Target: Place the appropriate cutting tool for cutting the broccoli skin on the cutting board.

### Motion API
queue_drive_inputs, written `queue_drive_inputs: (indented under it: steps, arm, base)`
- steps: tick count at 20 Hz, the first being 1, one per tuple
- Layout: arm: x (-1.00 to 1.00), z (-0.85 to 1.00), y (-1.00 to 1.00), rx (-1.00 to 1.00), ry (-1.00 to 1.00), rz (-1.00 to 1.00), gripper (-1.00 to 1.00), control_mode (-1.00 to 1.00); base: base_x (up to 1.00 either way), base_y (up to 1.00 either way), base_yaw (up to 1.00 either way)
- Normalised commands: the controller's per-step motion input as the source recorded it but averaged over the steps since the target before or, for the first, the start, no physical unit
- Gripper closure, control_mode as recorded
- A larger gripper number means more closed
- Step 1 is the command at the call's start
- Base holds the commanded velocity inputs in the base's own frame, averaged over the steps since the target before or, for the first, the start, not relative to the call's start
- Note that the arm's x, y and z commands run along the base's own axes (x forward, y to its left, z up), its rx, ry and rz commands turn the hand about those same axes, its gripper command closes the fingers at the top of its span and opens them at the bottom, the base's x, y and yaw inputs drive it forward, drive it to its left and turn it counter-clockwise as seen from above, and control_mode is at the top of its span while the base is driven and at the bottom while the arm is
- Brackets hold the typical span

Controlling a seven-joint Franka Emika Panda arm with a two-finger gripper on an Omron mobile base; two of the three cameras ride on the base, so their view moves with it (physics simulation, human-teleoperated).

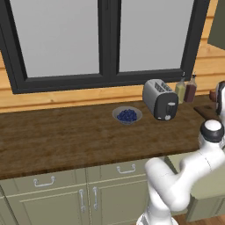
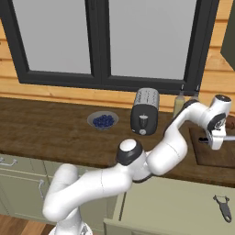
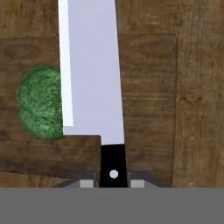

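Observation:
My gripper (image 3: 113,180) is shut on the black handle of a large knife (image 3: 89,65). The wide grey blade reaches out over the dark brown cutting board (image 3: 148,87). The green broccoli (image 3: 39,103) lies on the board, and the blade hides its edge. From the right base view, the gripper (image 2: 215,137) hangs just above the cutting board (image 2: 215,156) at the right end of the counter. In the left base view, the hand (image 1: 220,99) is at the right edge, over the board (image 1: 205,111).
A silver toaster (image 2: 144,110) stands left of the board, with two bottles (image 1: 186,89) behind it. A bowl of blueberries (image 2: 103,120) sits further left. A dark peeler (image 2: 223,206) lies in the open drawer (image 2: 174,206) below the counter edge.

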Motion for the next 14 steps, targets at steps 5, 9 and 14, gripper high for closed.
queue_drive_inputs:
  steps: [5,9,14]
  arm:
    - [-0.06,-0.16,-0.02,0.0,0.0,0.0,1.0,-1.0]
    - [-0.01,-0.15,-0.01,0.0,0.01,0.0,1.0,-1.0]
    - [-0.04,-0.37,0.0,0.0,0.02,0.0,1.0,-1.0]
  base:
    - [0.0,0.0,0.0]
    - [0.0,0.0,0.0]
    - [0.0,0.0,0.0]
